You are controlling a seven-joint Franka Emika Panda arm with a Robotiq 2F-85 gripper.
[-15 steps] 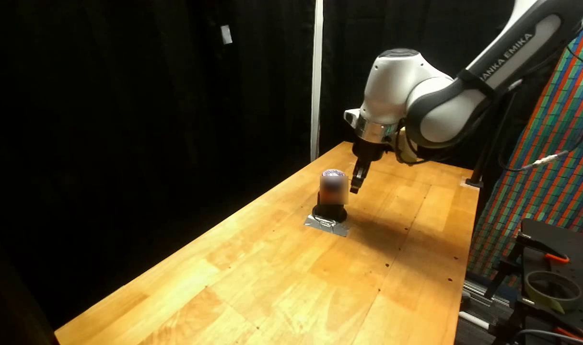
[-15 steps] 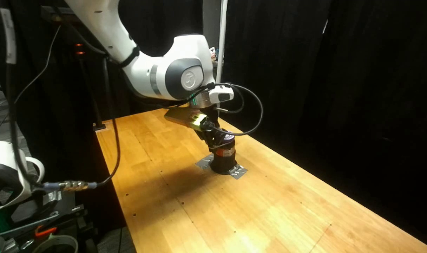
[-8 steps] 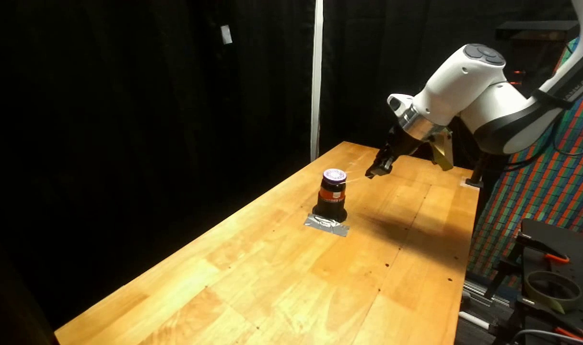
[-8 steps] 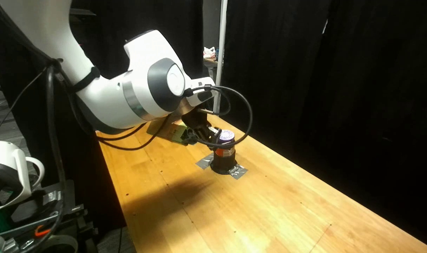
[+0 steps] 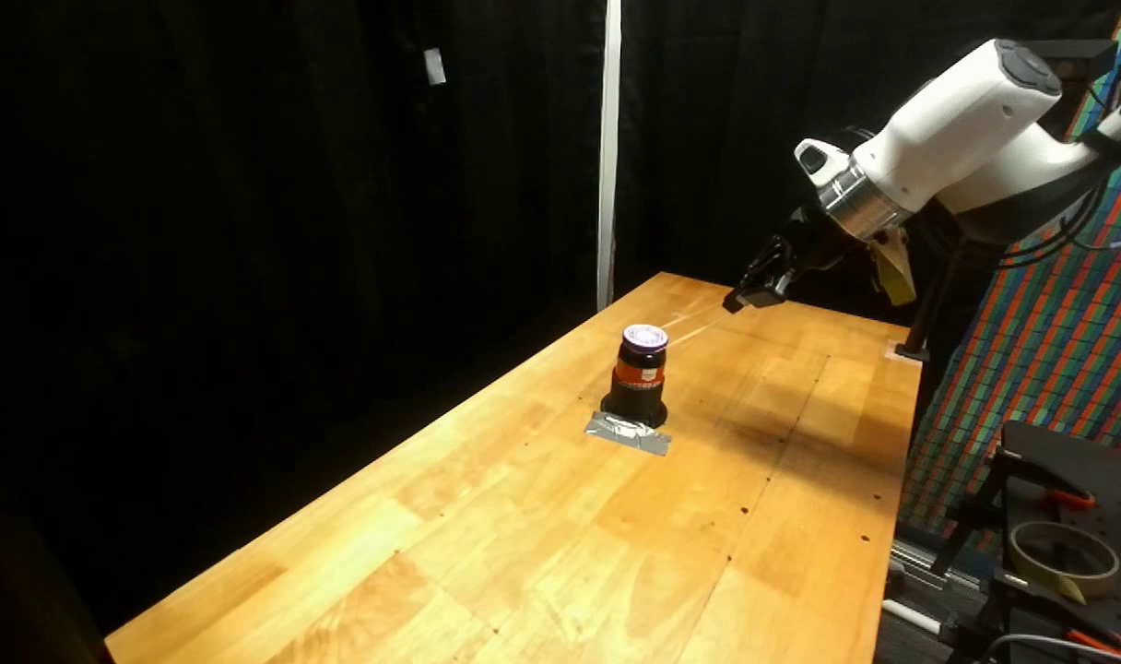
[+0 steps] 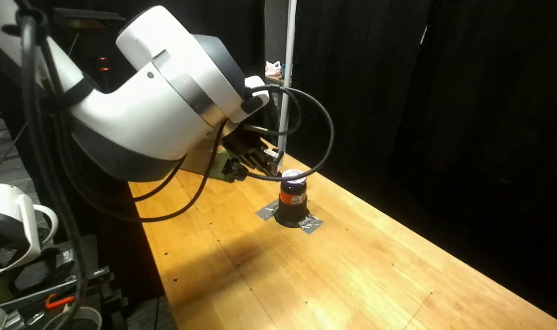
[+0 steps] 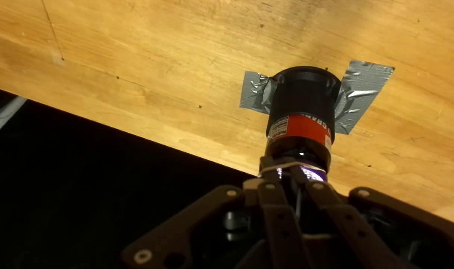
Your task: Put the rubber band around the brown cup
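Note:
The brown cup is a dark jar with a red-orange label and a purple-white lid. It stands upright in a black holder on the wooden table and also shows in an exterior view and in the wrist view. A pale rubber band runs in two taut strands from the cup's top to my gripper; it also shows in the wrist view. My gripper is tilted, apart from the cup, its fingers close together on the band. The band's far side is hidden behind the cup.
Grey tape strips fix the holder to the table. A cable loop hangs from the wrist close to the cup. A pole and black curtain stand behind. A cart with a tape roll is beside the table.
My gripper has tilted from pointing down and moved up and away from the cup. The rubber band strands have stretched longer. The cup has stayed in place.

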